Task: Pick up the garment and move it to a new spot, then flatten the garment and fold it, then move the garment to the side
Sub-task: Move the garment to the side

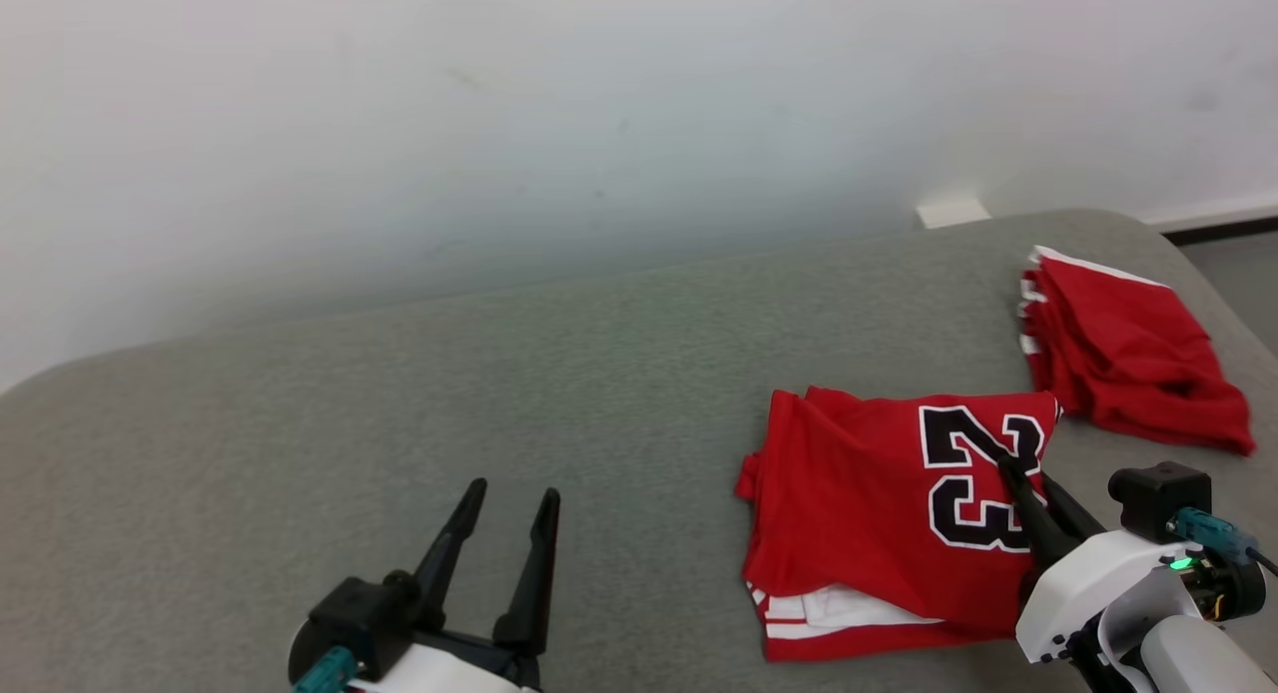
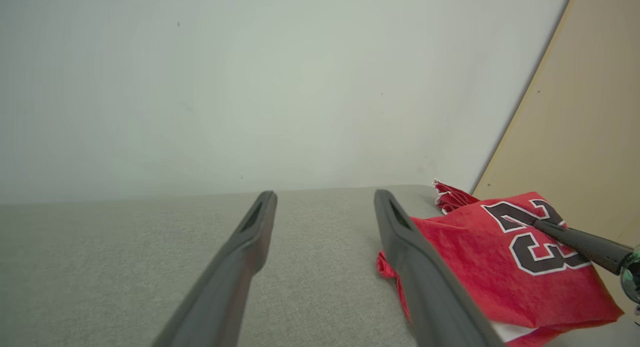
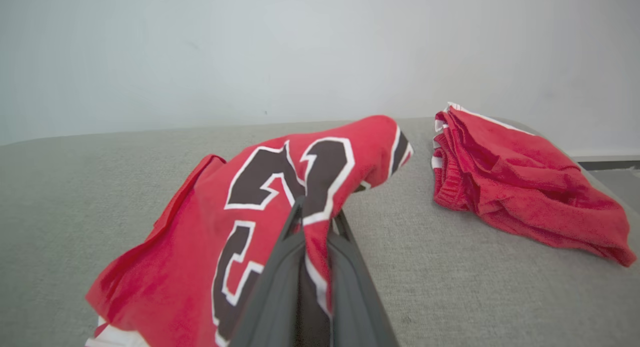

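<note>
The garment [image 1: 859,493] is a folded red jersey with a black "23", lying on the right half of the grey padded surface [image 1: 399,393]. My right gripper [image 1: 1010,465] is shut on a pinch of its cloth by the number. In the right wrist view the garment [image 3: 200,237] rises in a fold between the closed right gripper [image 3: 317,209]. My left gripper [image 1: 514,491] stands open at the lower left with nothing between its fingers, well left of the jersey. The left wrist view has the left gripper [image 2: 325,194] spread wide, with the garment [image 2: 480,257] to its right.
A second red piece of clothing [image 1: 1128,353] lies crumpled at the surface's far right corner, close behind the jersey. A pale wall [image 1: 599,124] runs along the back edge. Dark floor [image 1: 1238,264] shows past the right edge. Bare grey surface stretches across the left and middle.
</note>
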### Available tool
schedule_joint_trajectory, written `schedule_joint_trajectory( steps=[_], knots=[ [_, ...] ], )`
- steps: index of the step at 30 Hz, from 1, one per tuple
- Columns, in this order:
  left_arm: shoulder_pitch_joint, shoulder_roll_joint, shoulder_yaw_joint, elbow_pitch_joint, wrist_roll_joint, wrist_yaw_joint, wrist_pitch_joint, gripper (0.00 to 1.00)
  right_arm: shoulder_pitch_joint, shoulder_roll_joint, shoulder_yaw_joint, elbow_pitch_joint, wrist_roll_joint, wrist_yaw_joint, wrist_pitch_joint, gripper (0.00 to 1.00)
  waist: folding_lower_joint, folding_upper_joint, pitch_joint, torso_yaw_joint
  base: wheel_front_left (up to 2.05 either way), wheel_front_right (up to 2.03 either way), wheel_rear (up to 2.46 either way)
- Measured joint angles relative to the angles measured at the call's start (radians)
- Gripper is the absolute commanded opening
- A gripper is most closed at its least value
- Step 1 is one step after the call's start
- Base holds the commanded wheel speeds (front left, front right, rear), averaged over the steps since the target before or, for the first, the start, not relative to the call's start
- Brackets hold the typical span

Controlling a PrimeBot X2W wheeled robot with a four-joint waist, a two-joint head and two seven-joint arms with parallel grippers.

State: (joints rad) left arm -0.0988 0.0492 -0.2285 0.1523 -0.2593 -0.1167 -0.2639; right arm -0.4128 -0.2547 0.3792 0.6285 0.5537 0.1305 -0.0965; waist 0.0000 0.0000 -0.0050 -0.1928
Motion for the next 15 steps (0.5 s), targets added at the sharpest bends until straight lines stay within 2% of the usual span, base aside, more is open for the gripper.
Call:
schedule_joint_trajectory(
  steps=[8,15],
  knots=[
    [-0.019,0.0,-0.077,0.012,-0.005,0.003,0.0,1.0,0.032,0.004,-0.042,-0.05,-0.007,0.0,0.009,0.0,-0.0001,0.0,0.012,-0.114,0.0,0.0,0.0],
    [-0.033,-0.001,-0.106,0.019,-0.003,0.003,0.0,1.0,0.045,0.012,-0.082,-0.092,-0.012,0.0,0.017,0.0,0.0,0.0,0.047,-0.134,0.0,0.0,0.0]
  ],
)
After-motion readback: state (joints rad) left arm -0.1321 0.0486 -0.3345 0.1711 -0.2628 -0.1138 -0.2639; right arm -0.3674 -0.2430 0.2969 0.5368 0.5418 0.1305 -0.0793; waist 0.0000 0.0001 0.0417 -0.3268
